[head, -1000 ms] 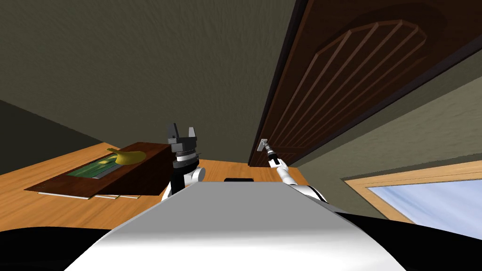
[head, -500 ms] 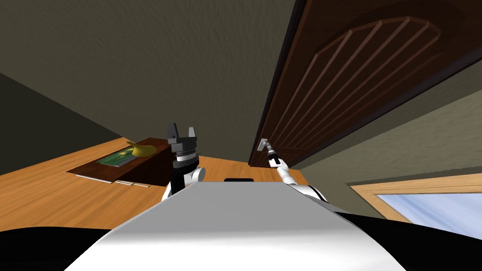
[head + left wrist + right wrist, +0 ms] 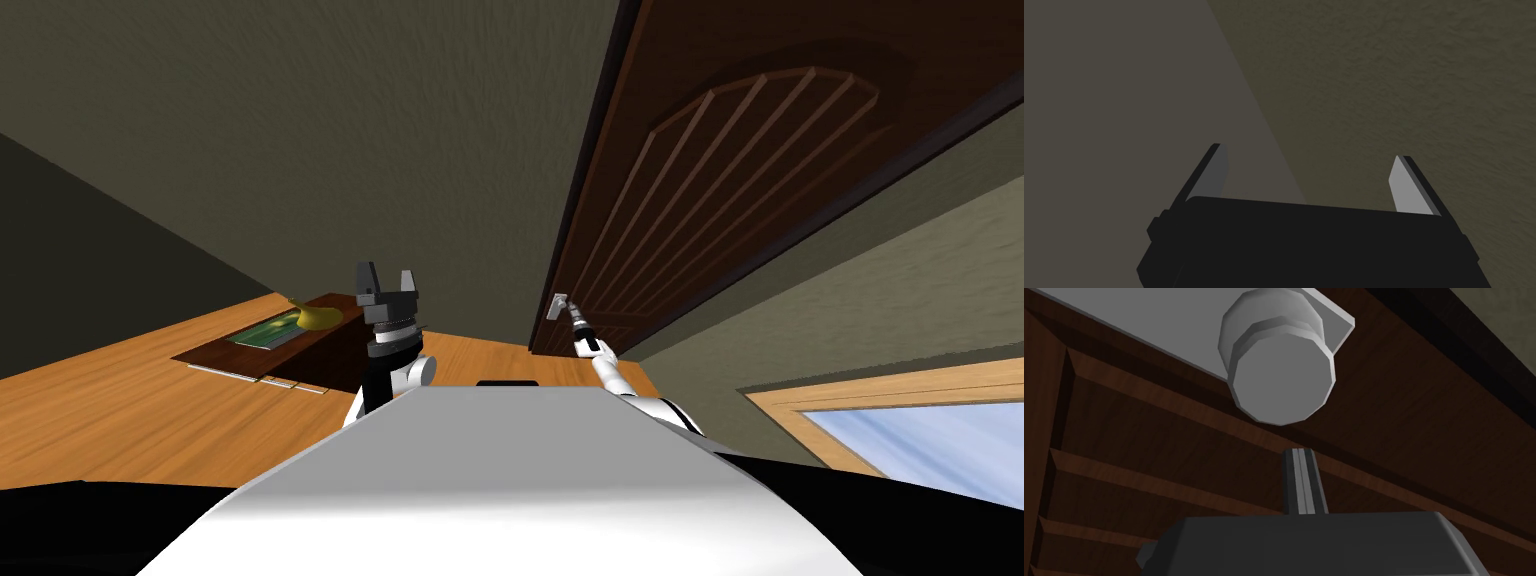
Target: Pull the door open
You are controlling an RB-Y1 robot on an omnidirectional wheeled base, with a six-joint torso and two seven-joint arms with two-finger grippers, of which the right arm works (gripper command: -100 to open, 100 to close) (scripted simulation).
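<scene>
Knob (image 3: 1281, 375) lies just beyond closed right jaws.

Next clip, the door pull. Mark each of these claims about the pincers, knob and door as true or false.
1. The knob is grey and sits on a grey plate on the door. True.
2. The right pincer is shut with nothing in it. True.
3. The right pincer grips the knob. False: the knob lies just beyond its tips, ungripped.
4. The left pincer is open. True.
5. The door is white. False: it is dark brown with raised panels.
</scene>
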